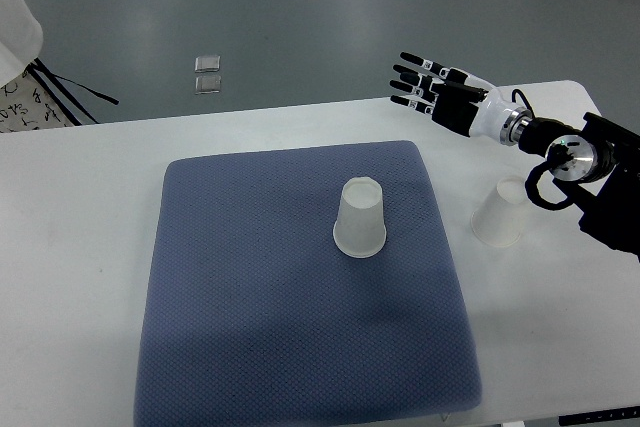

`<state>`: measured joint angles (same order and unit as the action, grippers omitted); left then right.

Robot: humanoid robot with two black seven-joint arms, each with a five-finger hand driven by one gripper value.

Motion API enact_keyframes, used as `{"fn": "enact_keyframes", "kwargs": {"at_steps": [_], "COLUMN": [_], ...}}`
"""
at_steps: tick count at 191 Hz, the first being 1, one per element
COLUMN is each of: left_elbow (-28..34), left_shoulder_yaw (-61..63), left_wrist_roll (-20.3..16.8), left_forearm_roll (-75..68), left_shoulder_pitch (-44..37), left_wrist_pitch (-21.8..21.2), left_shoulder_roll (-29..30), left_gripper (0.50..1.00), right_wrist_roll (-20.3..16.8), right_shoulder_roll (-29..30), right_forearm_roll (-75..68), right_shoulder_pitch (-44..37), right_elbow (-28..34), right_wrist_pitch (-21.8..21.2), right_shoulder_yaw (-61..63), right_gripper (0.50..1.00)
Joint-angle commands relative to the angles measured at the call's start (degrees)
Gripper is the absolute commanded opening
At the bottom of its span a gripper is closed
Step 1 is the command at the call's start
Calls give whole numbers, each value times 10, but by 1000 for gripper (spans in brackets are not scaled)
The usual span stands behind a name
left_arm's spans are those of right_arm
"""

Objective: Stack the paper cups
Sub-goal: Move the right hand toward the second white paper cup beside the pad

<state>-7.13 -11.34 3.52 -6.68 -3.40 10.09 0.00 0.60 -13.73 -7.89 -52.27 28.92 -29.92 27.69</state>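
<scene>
A white paper cup (360, 218) stands upside down, its inside hidden, near the middle of a blue-grey textured cloth mat (250, 297) on the white tabletop (80, 247). A second white paper cup (501, 212) sits inverted on the bare tabletop just right of the mat. The right hand (437, 94) hovers over the far edge, fingers (412, 77) straight, spread, holding nothing.
</scene>
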Motion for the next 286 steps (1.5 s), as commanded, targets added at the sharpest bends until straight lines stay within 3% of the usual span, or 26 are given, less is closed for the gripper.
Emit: {"fn": "enact_keyframes", "kwargs": {"at_steps": [1,77,160,183,199,244,286], "left_elbow": [1,0,1,0,0,0,1], "left_shoulder_yaw": [0,0,0,1,0,1,1], "left_wrist_roll": [0,0,0,0,0,0,-1], "left_forearm_roll": [0,0,0,0,0,0,0], "left_shoulder_pitch": [0,2,6,6,6,6,6], "left_wrist_pitch": [0,0,0,0,0,0,-1], "left_shoulder_roll": [0,0,0,0,0,0,0], "left_gripper": [1000,1000,1000,1000,1000,1000,1000], "right_wrist_roll": [0,-1,2,0,-1,7,80], "right_shoulder_roll": [6,5,-45,-50,-70,-141,-212], "right_forearm_roll": [2,2,5,7,16,175,391], "right_shoulder_pitch": [0,0,-1,-3,-5,-20,-42], "right_elbow": [0,1,0,1,2,3,10], "right_wrist_pitch": [0,0,0,-8,-37,-51,-51], "right_shoulder_yaw": [0,-2,2,3,0,3,-1], "right_gripper": [924,924,924,921,924,921,923]}}
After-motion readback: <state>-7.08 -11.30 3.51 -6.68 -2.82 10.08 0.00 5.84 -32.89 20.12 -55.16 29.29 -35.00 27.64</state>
